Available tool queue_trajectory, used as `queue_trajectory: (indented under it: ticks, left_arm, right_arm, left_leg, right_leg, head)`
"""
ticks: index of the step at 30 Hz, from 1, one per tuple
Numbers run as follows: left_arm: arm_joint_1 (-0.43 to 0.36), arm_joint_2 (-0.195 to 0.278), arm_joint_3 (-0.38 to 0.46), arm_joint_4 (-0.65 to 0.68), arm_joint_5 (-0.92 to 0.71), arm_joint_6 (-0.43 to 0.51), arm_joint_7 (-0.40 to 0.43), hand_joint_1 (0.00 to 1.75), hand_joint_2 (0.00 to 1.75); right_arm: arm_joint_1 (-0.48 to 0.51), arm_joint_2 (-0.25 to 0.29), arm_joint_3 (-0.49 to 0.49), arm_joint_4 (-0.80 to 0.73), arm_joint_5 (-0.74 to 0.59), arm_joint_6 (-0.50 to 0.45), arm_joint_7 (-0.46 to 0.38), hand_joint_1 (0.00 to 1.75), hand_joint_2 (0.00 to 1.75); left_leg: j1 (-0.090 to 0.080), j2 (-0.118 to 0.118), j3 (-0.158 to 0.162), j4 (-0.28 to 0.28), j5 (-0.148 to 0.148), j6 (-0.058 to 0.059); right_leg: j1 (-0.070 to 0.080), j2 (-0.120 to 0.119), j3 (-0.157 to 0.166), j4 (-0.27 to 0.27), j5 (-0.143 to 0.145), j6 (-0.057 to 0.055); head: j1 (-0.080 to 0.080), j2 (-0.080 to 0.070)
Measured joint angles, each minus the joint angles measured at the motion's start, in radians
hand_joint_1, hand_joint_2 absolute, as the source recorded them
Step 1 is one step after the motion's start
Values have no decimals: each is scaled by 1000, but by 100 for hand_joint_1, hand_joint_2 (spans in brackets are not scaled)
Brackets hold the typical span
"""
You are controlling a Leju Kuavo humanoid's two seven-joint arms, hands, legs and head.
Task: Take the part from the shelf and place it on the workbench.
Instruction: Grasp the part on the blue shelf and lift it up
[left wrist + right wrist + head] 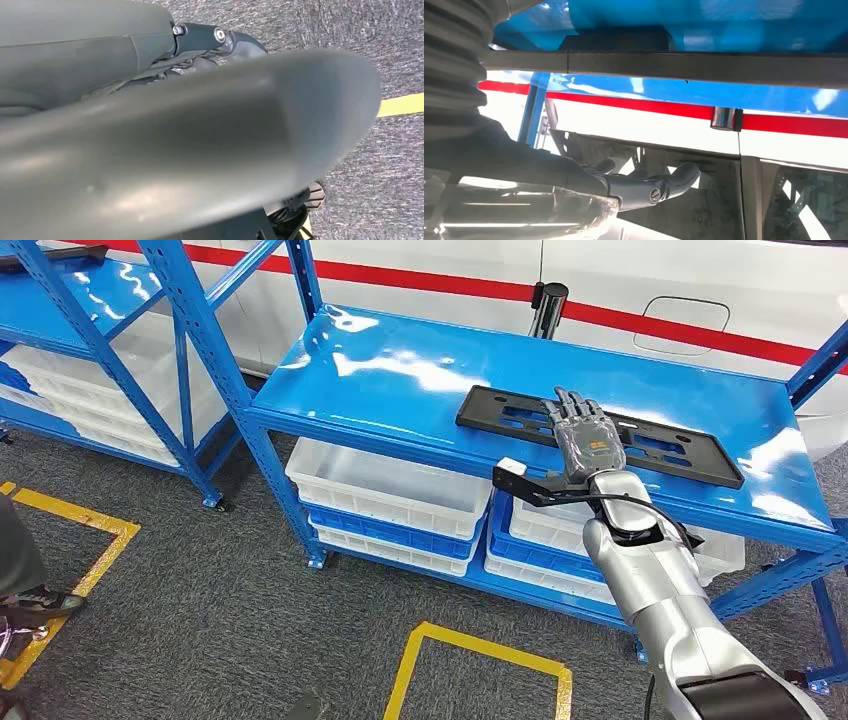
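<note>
The part (680, 450) is a long flat black plastic plate with cut-outs, lying on top of the blue shelf (400, 370) toward its right side. My right hand (585, 437) lies flat on the part's middle with its fingers stretched forward over it, holding nothing. In the right wrist view the part's dark edge (674, 62) runs along the blue shelf, and the grey thumb (649, 187) sticks out apart from it. My left hand (200, 150) is a close grey blur over the carpet, and I cannot make out how its fingers lie.
White and blue bins (390, 485) fill the level under the shelf top. A second blue rack (90, 300) stands to the left. A white vehicle with a red stripe (620, 310) is behind. Yellow tape (480, 660) marks the grey carpet, and a person's shoe (30, 600) is at far left.
</note>
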Motion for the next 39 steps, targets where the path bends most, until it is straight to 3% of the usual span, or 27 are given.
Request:
queue_trajectory:
  ticks: [16, 20, 23, 25, 28, 29, 30, 32, 34, 35, 39]
  left_arm:
    - [0, 0, 23, 0, -6, -29, -9, 0, 0]
    - [0, 1, 24, 0, -8, -31, -6, 0, 0]
    - [0, 0, 24, 0, -9, -32, -4, 0, 0]
    - [0, 0, 24, 0, -12, -33, -4, 0, 0]
    - [0, -1, 24, 0, -14, -34, -2, 0, 0]
    - [0, -1, 24, 0, -14, -34, -2, 0, 0]
    - [1, -2, 24, 0, -15, -34, 0, 0, 0]
    - [2, -2, 24, 0, -15, -34, 1, 0, 0]
    - [1, -2, 24, 0, -15, -34, 2, 0, 0]
    - [1, -2, 24, 0, -15, -34, 2, 0, 0]
    - [-2, -1, 24, 0, -15, -33, 1, 0, 0]
  right_arm:
    - [-6, 7, -2, 86, 3, -24, -7, 0, 175]
    - [-5, 6, -4, 92, 3, -25, -7, 0, 175]
    - [-6, 4, -7, 92, 3, -27, -7, 0, 175]
    - [-8, 0, -10, 92, 3, -29, -6, 0, 175]
    - [-3, -7, -12, 93, 3, -30, -6, 0, 175]
    - [1, -9, -13, 94, 3, -30, -5, 0, 175]
    - [4, -11, -13, 94, 4, -30, -4, 0, 175]
    - [6, -12, -14, 94, 5, -30, -3, 0, 175]
    - [6, -10, -15, 94, 5, -27, -4, 0, 175]
    - [6, -8, -16, 94, 5, -26, -5, 0, 175]
    - [5, 7, -16, 92, 5, -25, -7, 0, 175]
  left_leg:
    - [-3, 0, -1, 3, -3, 3]
    - [-5, 0, -4, 8, -7, 10]
    - [-2, 1, 3, 1, -10, 23]
    - [4, 3, 16, -9, -9, 34]
    - [6, 2, 24, -10, -14, 40]
    - [6, 1, 27, -10, -18, 39]
    - [6, -1, 31, -9, -21, 37]
    - [7, -4, 45, -8, -33, 29]
    - [5, -4, 58, -4, -49, 16]
    - [4, -3, 62, -3, -56, 10]
    - [11, 3, 69, 13, -82, -13]
  right_leg:
    - [-6, 0, 0, -1, 0, 2]
    - [-11, 0, 0, -2, -1, 8]
    - [-11, 0, 0, 0, -6, 18]
    - [-8, 0, -27, 59, -31, 15]
    - [-6, 1, -148, 267, -101, 2]
    - [-6, 1, -179, 309, -108, 5]
    - [-5, 1, -188, 309, -96, 11]
    - [-9, 0, -141, 190, -29, 30]
    - [-10, 0, -76, 58, 29, 32]
    - [-8, 2, -58, 26, 40, 25]
    - [-4, 10, -34, 14, 29, -18]
  head:
    - [0, 0]
    - [0, 0]
    - [0, 0]
    - [1, 0]
    - [2, 0]
    - [2, 0]
    - [3, 0]
    - [3, 0]
    - [2, 0]
    - [2, 0]
    - [-3, 0]
